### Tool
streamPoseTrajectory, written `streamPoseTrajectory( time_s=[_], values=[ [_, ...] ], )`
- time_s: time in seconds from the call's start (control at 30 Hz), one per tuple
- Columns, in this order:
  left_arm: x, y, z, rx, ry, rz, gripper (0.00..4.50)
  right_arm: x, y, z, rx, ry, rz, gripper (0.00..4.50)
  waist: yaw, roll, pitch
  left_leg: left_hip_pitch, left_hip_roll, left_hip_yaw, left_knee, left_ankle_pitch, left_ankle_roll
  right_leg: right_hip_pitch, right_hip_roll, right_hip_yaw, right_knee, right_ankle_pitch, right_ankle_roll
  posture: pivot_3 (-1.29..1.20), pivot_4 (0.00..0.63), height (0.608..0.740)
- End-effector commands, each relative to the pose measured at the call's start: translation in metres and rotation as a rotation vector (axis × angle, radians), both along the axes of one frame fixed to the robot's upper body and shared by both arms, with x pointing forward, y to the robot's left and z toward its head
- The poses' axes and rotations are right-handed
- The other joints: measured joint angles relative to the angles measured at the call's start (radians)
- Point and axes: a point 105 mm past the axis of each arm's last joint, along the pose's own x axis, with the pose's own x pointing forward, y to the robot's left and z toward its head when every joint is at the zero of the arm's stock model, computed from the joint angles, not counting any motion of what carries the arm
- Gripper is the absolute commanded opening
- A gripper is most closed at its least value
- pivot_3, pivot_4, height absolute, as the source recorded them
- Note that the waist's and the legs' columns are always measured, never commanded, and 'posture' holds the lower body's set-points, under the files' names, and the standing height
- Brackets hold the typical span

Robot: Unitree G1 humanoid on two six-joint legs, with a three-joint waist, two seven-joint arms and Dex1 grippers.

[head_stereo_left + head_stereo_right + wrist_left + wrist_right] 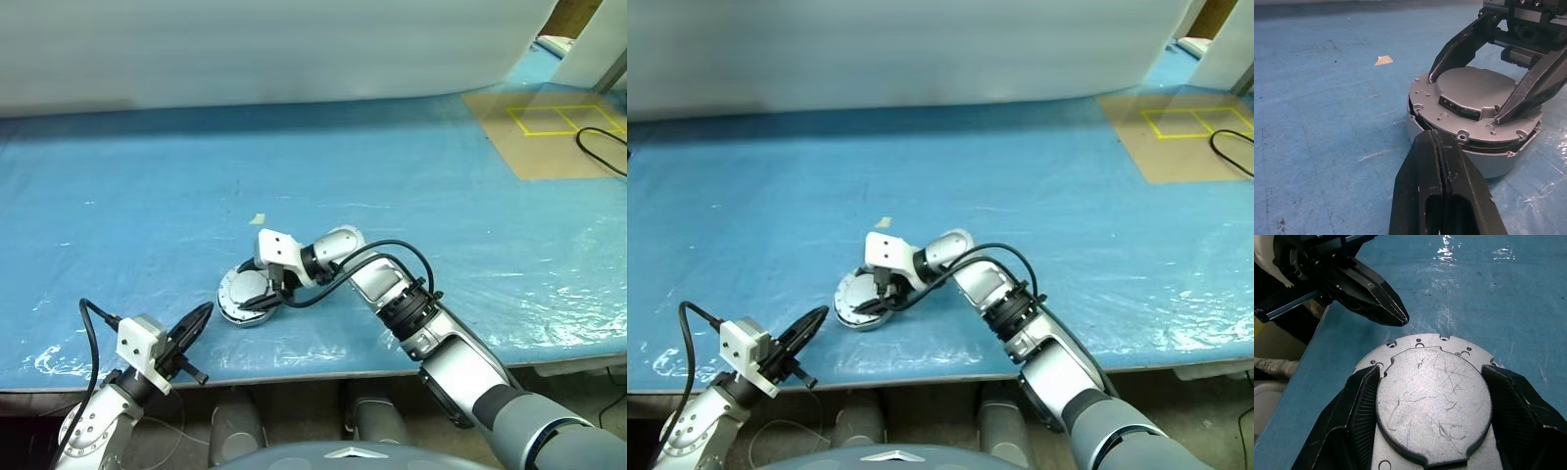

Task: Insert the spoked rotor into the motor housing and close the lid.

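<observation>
1. Blue plastic sheeting [411, 186] is spread over the table, with a pale wall behind it and a brown board marked with yellow lines [549, 137] at the far right corner.
2. Nearest the table's front edge, the left gripper [194, 323] is seen with its two black fingers pressed fully together, nothing between them, the tips just short of the motor housing [1484, 164].
3. Just beyond, the housing rests on the sheeting near the front edge, with the lid [1432, 401] laid on top, plain grey face up.
4. The right gripper [1488, 85] is set over the lid with its jaws spread wide, one finger at each side of the raised centre plate; whether the pads press on it cannot be told.
5. The closing step is judged to be in hand. A dark gap shows along the near seam, so the next move is judged to call for pressing or turning the lid until it sits flush.
6. The spoked rotor is presumably hidden under the lid. A small pale scrap [257, 219] lies further back.
</observation>
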Motion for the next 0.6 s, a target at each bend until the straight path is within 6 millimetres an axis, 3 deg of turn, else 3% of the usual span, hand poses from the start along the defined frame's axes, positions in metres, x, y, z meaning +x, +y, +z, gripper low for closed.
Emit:
streamPoseTrajectory(
  time_s=[0.03,0.4,0.6],
  values=[
    [0.0003,0.0004,0.0082,0.003,-0.029,-0.002,0.00,-0.0022,0.0077,0.0016,0.000,-0.015,-0.017,2.97,0.000,0.000,0.000,0.000,0.000,0.000,0.000,0.000,0.000,0.000,0.000,0.000,0.001,0.000,0.000,0.00,0.150,0.740],
    [0.0018,0.0006,0.0061,0.002,-0.027,0.004,0.00,0.0013,0.0083,-0.0066,-0.012,0.015,-0.113,2.97,0.000,0.000,0.000,0.003,0.000,0.000,0.000,0.000,0.001,0.000,0.000,0.001,0.006,0.000,0.000,0.00,0.150,0.740],
    [0.0034,0.0000,0.0045,0.001,-0.029,0.003,0.00,-0.0011,0.0137,0.0030,0.039,-0.016,-0.092,2.97,0.001,0.000,0.000,0.004,0.000,0.000,0.000,0.000,0.001,0.000,0.000,0.001,0.007,0.000,0.000,0.00,0.150,0.740]
  ],
)
